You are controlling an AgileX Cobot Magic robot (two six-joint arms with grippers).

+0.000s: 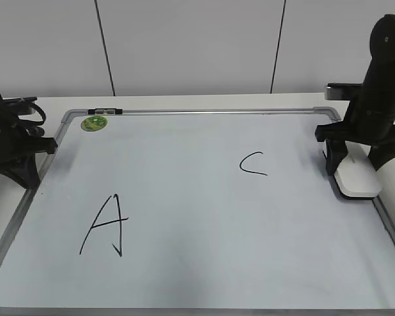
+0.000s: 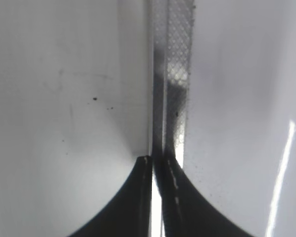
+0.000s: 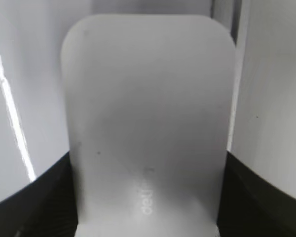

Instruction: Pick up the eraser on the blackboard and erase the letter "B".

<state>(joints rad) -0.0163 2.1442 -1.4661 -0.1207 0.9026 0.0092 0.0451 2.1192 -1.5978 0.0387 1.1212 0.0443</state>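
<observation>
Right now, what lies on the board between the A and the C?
Nothing: in the exterior view the blackboard is bare between the A and the C. No B shows there.

White table under my board

My table (image 1: 46, 102) is a plain white top, showing bare along the far edge, down the left side and at the right corner. Directly on it lies 1 thing: the blackboard (image 1: 204, 263), flat, its silver-grey frame close to the table's front edge. My left arm's black gripper is at the left, its closed fingertips at the frame.
</observation>
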